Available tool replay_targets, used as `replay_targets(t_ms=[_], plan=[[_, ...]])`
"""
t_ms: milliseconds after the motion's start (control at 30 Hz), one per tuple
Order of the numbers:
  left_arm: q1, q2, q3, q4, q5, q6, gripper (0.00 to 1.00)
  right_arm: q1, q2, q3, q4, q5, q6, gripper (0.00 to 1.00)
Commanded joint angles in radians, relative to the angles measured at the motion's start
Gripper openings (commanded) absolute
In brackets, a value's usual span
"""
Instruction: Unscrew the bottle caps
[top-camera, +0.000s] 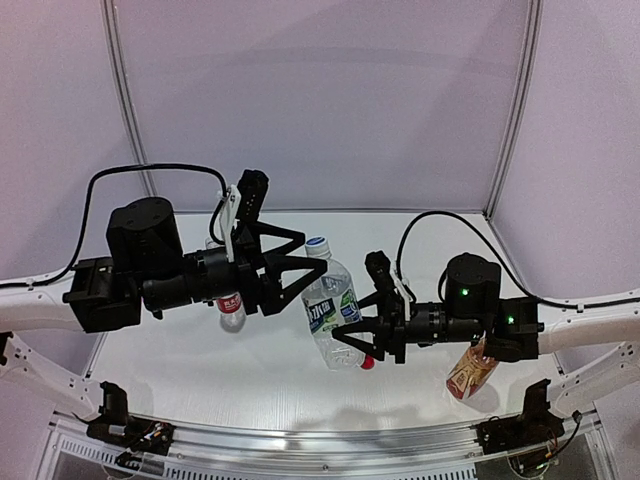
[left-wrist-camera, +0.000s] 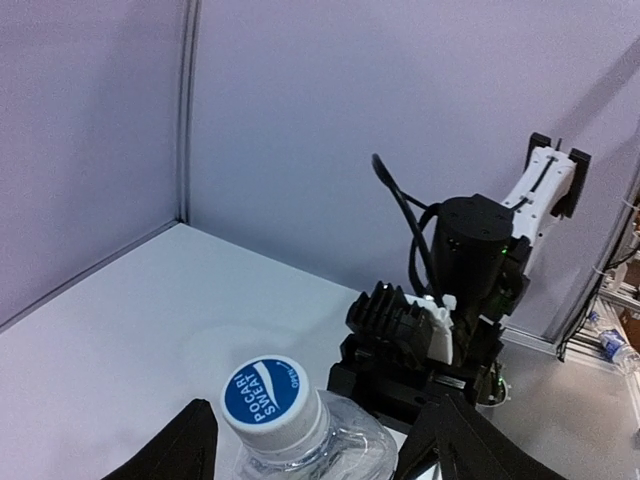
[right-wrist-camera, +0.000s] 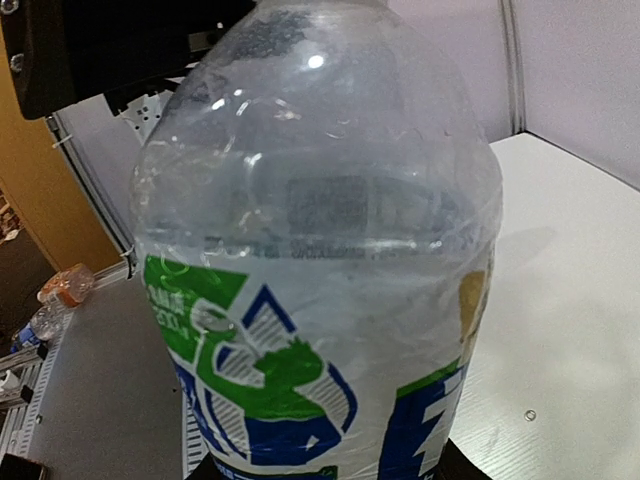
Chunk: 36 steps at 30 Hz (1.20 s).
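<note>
A clear bottle with a green-blue label (top-camera: 330, 305) leans over the table, and my right gripper (top-camera: 347, 337) is shut on its lower body. In the right wrist view the bottle (right-wrist-camera: 320, 300) fills the frame and only the tips of the right gripper (right-wrist-camera: 325, 472) show at the bottom edge. Its blue-and-white cap (top-camera: 318, 243) (left-wrist-camera: 268, 400) sits on the neck. My left gripper (top-camera: 312, 252) (left-wrist-camera: 320, 450) is open, one finger on each side of the cap with a gap on both sides.
A red-labelled bottle (top-camera: 231, 308) stands under my left arm. An amber bottle with a red-gold label (top-camera: 472, 372) is partly hidden beneath my right arm. A small red cap-like piece (top-camera: 368, 362) lies by the held bottle's base. White walls close in the table's back and sides.
</note>
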Motion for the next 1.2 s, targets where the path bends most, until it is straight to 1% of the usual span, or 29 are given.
replay_targets(t_ms=[0,233,333,533,700,733,800,867,900,1067,1167], plan=[[0.019,-0.011,-0.014,0.083,0.121,-0.004,0.73,-0.002,-0.016,-0.015,0.051,-0.096,-0.015,0.00],[0.066,0.019,0.001,0.092,0.152,-0.048,0.68,-0.002,-0.017,-0.016,0.056,-0.112,-0.015,0.00],[0.084,0.033,0.004,0.112,0.183,-0.067,0.63,-0.002,-0.016,-0.014,0.057,-0.111,-0.016,0.00],[0.099,0.059,0.015,0.130,0.247,-0.080,0.59,-0.002,-0.014,-0.012,0.054,-0.112,-0.015,0.00],[0.100,0.070,0.020,0.131,0.257,-0.082,0.49,-0.002,-0.016,-0.012,0.053,-0.112,-0.015,0.00],[0.100,0.073,0.020,0.132,0.257,-0.083,0.46,-0.001,-0.016,-0.012,0.054,-0.112,-0.015,0.00],[0.101,0.076,0.019,0.138,0.259,-0.085,0.37,-0.002,-0.014,-0.012,0.052,-0.110,-0.016,0.00],[0.101,0.077,0.017,0.145,0.259,-0.086,0.31,-0.002,-0.013,-0.011,0.051,-0.109,-0.017,0.00],[0.101,0.077,0.017,0.145,0.258,-0.087,0.29,-0.002,-0.013,-0.011,0.051,-0.108,-0.017,0.00],[0.101,0.076,0.022,0.136,0.238,-0.106,0.28,-0.002,-0.010,-0.007,0.038,-0.090,-0.017,0.00],[0.101,0.084,0.029,0.128,0.209,-0.140,0.24,-0.002,-0.011,-0.001,0.009,-0.003,-0.017,0.00]])
